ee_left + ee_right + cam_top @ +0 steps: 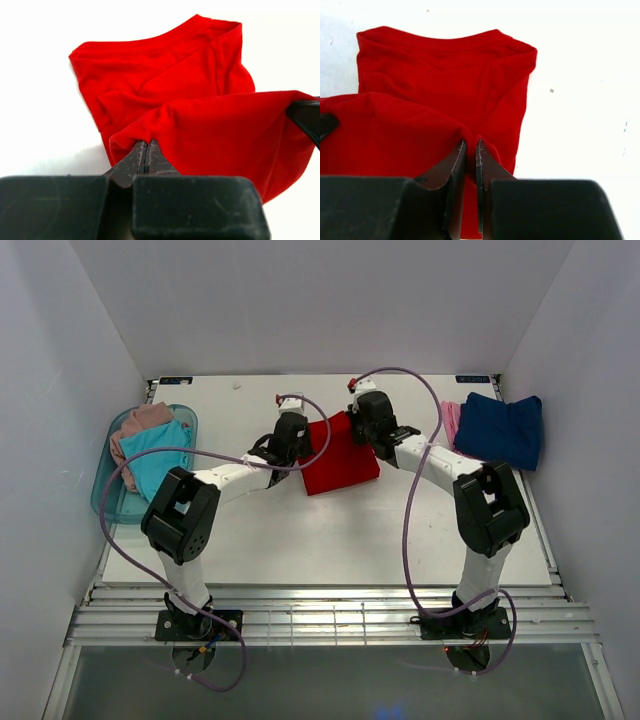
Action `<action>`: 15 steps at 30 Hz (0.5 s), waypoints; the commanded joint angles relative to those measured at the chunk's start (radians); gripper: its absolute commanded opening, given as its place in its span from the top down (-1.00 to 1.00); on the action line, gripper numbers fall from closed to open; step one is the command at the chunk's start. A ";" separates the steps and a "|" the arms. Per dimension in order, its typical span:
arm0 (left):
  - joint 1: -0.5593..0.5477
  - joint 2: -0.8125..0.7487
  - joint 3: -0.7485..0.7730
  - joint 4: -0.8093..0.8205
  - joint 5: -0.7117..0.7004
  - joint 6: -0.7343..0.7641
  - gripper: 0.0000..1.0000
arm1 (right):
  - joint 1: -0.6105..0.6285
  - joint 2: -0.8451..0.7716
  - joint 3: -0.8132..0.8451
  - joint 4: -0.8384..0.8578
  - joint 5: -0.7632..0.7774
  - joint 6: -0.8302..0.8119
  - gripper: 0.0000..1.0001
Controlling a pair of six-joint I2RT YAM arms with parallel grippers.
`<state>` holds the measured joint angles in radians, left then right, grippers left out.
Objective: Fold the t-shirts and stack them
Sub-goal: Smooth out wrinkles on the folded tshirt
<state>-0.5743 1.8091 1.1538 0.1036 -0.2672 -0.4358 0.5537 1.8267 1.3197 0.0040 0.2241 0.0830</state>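
**Both grippers pinch the red shirt at the middle of the white table**

The table [330,540] is a flat white board with a few small dark specks. It stands in a booth of plain white walls [330,300] that close in on the left, back and right. Along its near edge runs a strip of metal rails [330,625], where the two arm bases are bolted. A purple cable [408,530] loops up each arm.

The red shirt [338,455] lies partly folded toward the back of the table, at the middle, between the two arms. The left gripper [146,145] has its jaws pressed together on a fold of the shirt's near edge. The right gripper [470,142] holds the same edge further along, its jaws parted only by the cloth. The edge between them is raised off the table, while the collar end lies flat on the white surface.

At the left edge, a clear teal tub [105,490] holds the turquoise shirt [160,462] and the dusty pink shirt [140,425], both crumpled. At the back right corner the navy shirt [500,428] lies folded, overlapping the light pink shirt [451,420].
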 commanded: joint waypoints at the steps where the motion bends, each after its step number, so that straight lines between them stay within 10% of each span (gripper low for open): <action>1: 0.019 0.051 0.067 0.128 -0.093 0.022 1.00 | -0.014 0.055 0.068 0.099 0.055 -0.043 0.85; 7: 0.034 0.239 0.176 0.260 -0.295 0.043 0.92 | -0.043 0.227 0.153 0.341 0.044 -0.078 0.77; 9: 0.042 0.294 0.225 0.278 -0.332 0.063 0.44 | -0.069 0.327 0.215 0.404 0.011 -0.078 0.44; 10: 0.045 0.308 0.245 0.275 -0.372 0.072 -0.28 | -0.078 0.363 0.263 0.386 -0.008 -0.066 0.06; 15: 0.054 0.308 0.287 0.213 -0.429 0.080 -0.70 | -0.123 0.459 0.398 0.340 -0.002 -0.055 -0.09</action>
<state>-0.5285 2.1777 1.3975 0.3141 -0.6033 -0.3683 0.4568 2.3154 1.6535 0.2710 0.2241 0.0261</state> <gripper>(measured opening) 0.839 0.539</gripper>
